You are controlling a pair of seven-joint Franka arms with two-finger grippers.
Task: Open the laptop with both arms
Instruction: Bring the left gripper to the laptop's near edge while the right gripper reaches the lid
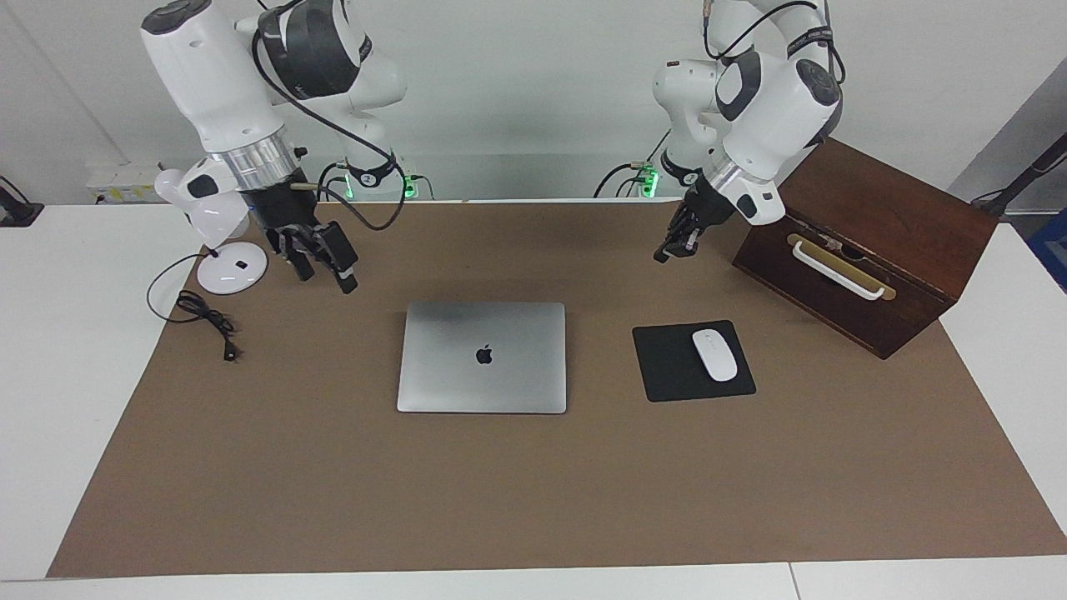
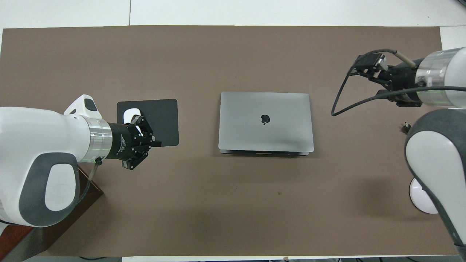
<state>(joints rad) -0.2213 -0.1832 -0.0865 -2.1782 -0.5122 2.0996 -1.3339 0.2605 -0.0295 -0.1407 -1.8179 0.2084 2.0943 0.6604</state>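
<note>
Laptop [image 1: 482,357] shut flat on the brown mat [image 1: 533,492], mid counter [image 1: 50,375], lid logo up, nothing touching it. Left tool [image 1: 677,242] hangs in the air over the mouse pad, toward the left arm's end of the counter, above the spot between the laptop and the wooden box [image 1: 867,250]; its fingers look pressed together, pinching nothing. In the overhead view the left tool [image 2: 145,140] overlaps the black mouse pad [image 2: 153,122] edge, but the facing view shows it raised above the pad. Right tool [image 1: 321,258] also up in the air, over mat toward the right arm's end, next to the white lamp base [image 1: 231,271]; fingers spread apart, holding nothing. In the overhead view the right tool [image 2: 369,65] sits well apart from the laptop.

White mouse [image 1: 715,355] lies on the mouse pad, beside the laptop toward the left arm's end. Wooden box with a pale handle [image 1: 838,268] stands nearer to the robots than the pad, at the mat corner. Black cable [image 1: 204,317] from the lamp base trails over the mat edge, plug end on the mat. Both arms clear of the laptop
</note>
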